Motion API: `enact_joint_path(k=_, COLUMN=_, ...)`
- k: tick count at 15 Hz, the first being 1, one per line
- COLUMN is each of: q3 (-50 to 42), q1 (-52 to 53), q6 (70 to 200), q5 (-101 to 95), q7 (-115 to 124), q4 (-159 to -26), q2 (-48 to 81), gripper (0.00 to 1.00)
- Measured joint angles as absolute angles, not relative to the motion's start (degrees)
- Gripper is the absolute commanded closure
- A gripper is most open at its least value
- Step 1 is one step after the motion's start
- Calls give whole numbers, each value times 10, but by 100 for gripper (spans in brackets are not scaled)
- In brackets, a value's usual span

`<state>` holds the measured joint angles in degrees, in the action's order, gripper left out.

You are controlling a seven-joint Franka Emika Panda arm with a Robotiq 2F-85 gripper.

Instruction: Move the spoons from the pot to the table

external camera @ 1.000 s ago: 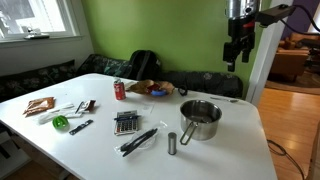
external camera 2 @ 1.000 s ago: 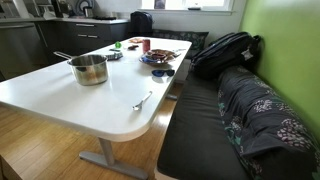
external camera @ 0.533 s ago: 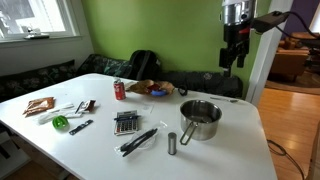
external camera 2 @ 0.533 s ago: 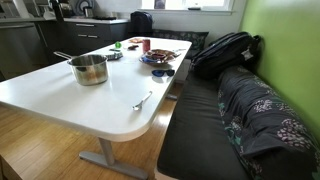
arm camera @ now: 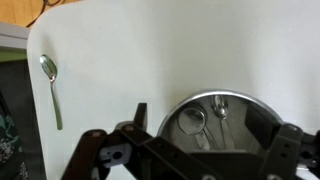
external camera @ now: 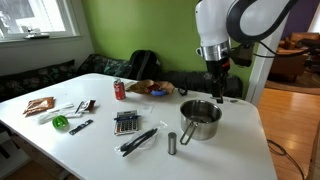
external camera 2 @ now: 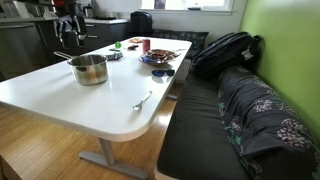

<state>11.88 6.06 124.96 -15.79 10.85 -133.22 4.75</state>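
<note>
The steel pot (external camera: 200,121) stands on the white table (external camera: 225,155), its long handle pointing away in an exterior view (external camera 2: 63,57). In the wrist view two silvery spoons (arm camera: 195,123) lie inside the pot (arm camera: 180,103), bowls up toward the rim. A third spoon (arm camera: 50,87) lies on the bare table (arm camera: 120,45); it also shows near the rounded corner (external camera 2: 142,101). My gripper (external camera: 216,82) hangs open a little above the pot, empty, its fingers spread to either side of the pot's mouth (arm camera: 215,135).
A dark grey cylinder (external camera: 173,144), black utensils (external camera: 138,140), a calculator (external camera: 125,123), a red can (external camera: 120,90) and a plate of food (external camera: 152,88) sit on the table. A bench with a backpack (external camera 2: 225,50) runs along the green wall.
The arm has moved in a little and come down, so the gripper now hangs over the pot. The jaws stayed open. Nothing on the table moved.
</note>
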Motion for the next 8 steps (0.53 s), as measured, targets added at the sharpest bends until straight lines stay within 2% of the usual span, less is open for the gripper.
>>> enact_joint_path(k=8, q3=114, q1=71, q6=1287, q5=-150, q7=82, q4=-1305, q2=89, gripper=0)
